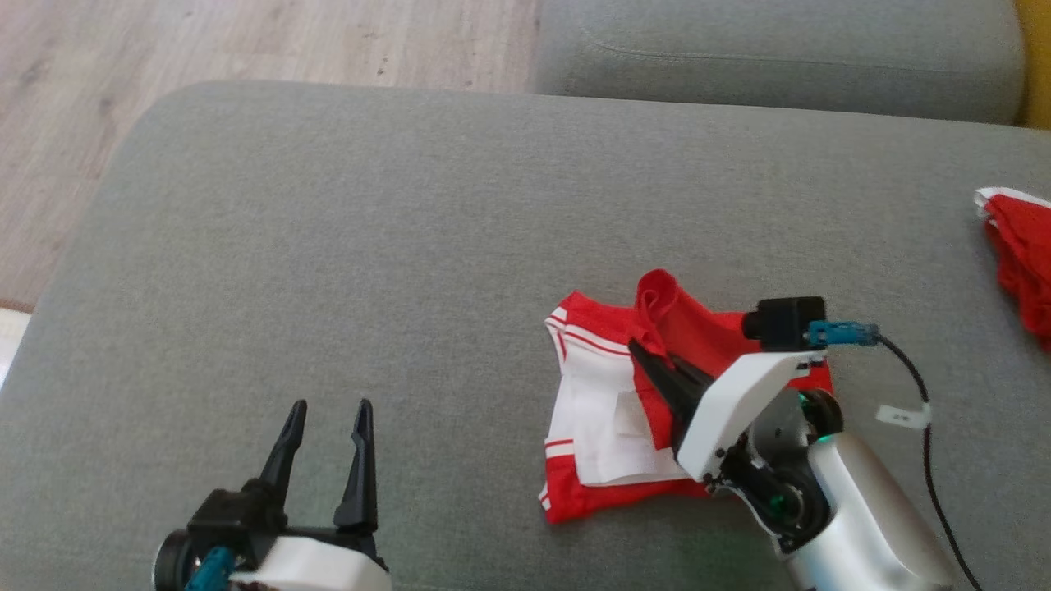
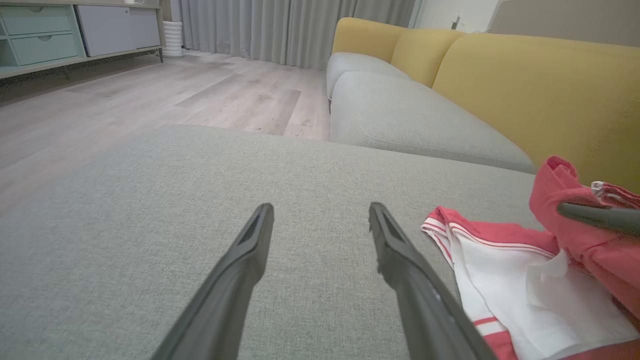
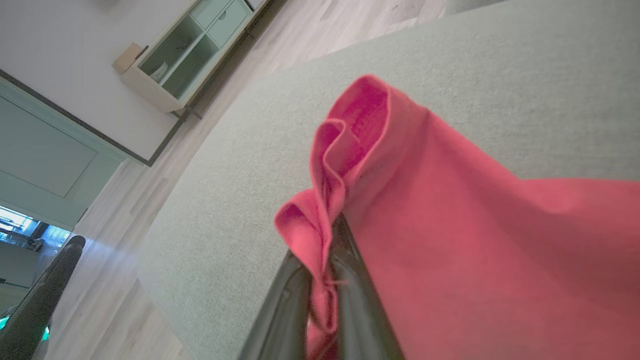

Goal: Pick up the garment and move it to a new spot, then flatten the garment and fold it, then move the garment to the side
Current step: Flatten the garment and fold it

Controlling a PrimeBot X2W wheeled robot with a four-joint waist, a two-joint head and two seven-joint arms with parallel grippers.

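The garment [image 1: 608, 410] is red with white panels and stripes, and it lies partly folded on the grey cushion [image 1: 328, 246] right of centre. My right gripper [image 1: 642, 351] is shut on a raised red fold at the garment's upper middle. In the right wrist view that red fold [image 3: 450, 225] bunches between the two dark fingers [image 3: 360, 310], which hide under it at the tips. My left gripper [image 1: 330, 406] stands open over bare cushion at the lower left, well apart from the cloth. The left wrist view shows its spread fingers [image 2: 240, 280] with the garment [image 2: 510, 280] to the right.
A second red and white cloth [image 1: 1018, 254] lies at the cushion's right edge. Another grey seat cushion [image 1: 780, 57] adjoins at the back, with yellow backrests [image 2: 525, 90] behind. Wooden floor [image 1: 246, 41] lies beyond the far-left edge. A black cable [image 1: 928, 410] trails from my right wrist.
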